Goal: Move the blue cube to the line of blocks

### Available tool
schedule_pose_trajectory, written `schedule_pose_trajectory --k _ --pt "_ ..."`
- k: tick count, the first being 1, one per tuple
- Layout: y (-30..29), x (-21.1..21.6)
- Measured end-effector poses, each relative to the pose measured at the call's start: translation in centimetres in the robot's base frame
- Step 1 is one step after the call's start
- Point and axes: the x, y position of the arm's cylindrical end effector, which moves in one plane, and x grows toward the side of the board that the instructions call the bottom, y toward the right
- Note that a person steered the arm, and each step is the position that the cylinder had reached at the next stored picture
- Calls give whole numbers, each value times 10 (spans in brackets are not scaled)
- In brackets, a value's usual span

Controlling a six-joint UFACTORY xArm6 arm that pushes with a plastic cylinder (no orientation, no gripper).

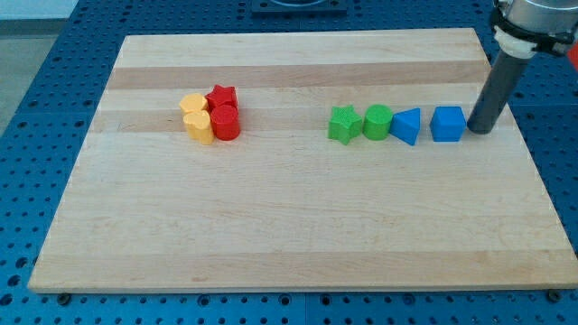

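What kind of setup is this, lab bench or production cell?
Most likely a lab bench for tabletop pushing tests: a wooden board lies on a blue perforated mounting table, with small moulded blocks such as the blue cube, and my tip just to its right.

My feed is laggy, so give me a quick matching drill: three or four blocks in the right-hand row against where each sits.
Things:
1. blue cube
2. green star
3. blue triangle
4. green cylinder

Places:
A. the row's left end
B. beside my tip
C. between green cylinder and blue cube
D. between green star and blue triangle

Pairs: 1-B, 2-A, 3-C, 4-D
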Motion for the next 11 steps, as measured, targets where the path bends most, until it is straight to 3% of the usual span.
schedule_pose_trajectory --k 11 --pt "-26 8"
